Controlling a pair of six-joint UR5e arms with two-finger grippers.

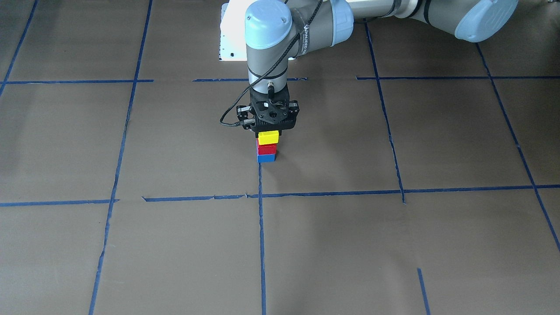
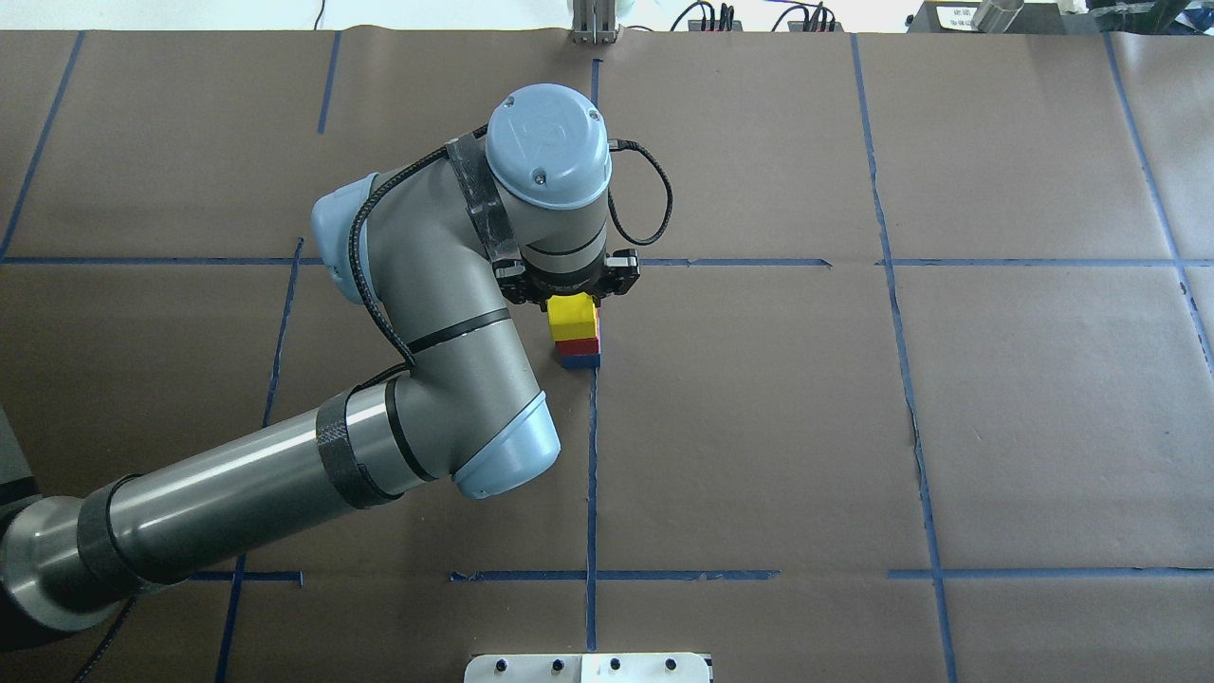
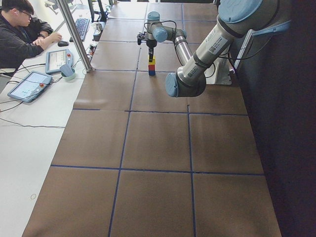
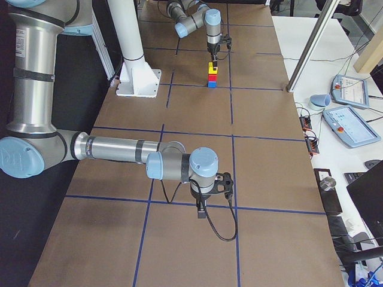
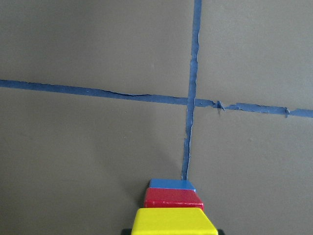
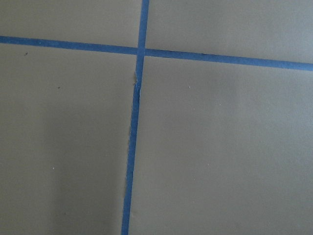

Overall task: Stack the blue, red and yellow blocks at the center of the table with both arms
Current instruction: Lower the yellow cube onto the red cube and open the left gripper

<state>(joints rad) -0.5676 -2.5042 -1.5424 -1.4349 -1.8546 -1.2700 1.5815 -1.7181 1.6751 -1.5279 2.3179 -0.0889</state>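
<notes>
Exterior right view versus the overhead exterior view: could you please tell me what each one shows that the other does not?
Only the exterior right view shows the right arm, its right tool hanging above the table far from the stack, and two pendants on the side desk. Only the overhead view shows the left arm up close. Both show the yellow block on the red block on the blue block, with the left tool above; neither reveals whether it grips.

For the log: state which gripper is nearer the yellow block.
Left. The left gripper is directly over the yellow block, at its top; the right gripper hangs far away toward the robot's right.
</notes>
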